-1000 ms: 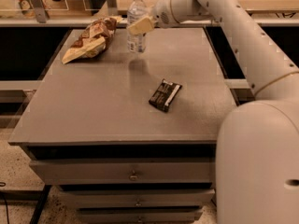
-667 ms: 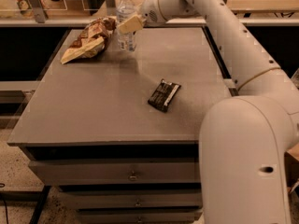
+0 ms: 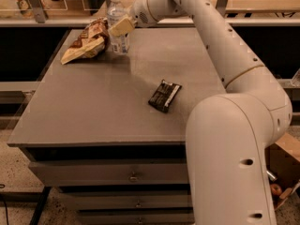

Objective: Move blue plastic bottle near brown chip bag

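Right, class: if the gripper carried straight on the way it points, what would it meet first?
Holding the blue plastic bottle at the far left of the table, the gripper points left; most likely the brown chip bag comes first, just beyond the bottle, though depth is unclear.

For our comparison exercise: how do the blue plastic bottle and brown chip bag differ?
The blue plastic bottle is upright; the brown chip bag lies flat. The bottle is clear, the bag wrinkled and printed. The gripper clasps the bottle, not the bag. Both sit far left.
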### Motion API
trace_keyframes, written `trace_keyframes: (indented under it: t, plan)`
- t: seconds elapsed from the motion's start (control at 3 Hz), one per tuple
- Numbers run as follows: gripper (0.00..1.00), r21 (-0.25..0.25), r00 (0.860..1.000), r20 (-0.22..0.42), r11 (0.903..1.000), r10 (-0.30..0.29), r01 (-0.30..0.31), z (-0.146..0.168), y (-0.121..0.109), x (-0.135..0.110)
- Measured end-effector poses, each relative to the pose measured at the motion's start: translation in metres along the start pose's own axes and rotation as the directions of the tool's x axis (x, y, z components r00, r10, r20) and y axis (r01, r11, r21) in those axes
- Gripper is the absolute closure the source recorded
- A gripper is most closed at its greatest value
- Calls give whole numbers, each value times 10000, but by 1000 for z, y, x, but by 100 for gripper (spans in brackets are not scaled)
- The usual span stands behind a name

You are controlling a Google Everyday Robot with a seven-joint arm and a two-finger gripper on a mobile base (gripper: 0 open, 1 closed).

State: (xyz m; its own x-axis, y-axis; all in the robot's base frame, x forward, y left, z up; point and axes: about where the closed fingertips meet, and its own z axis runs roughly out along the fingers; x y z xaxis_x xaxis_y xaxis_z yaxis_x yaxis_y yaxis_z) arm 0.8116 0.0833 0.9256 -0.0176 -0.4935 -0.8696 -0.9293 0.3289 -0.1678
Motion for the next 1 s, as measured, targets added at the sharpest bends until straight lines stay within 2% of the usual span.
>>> trace_keyframes:
  t: [1.0]
  plan:
    - [13,-320,9992,-407,9995,57,-70,16,3,9]
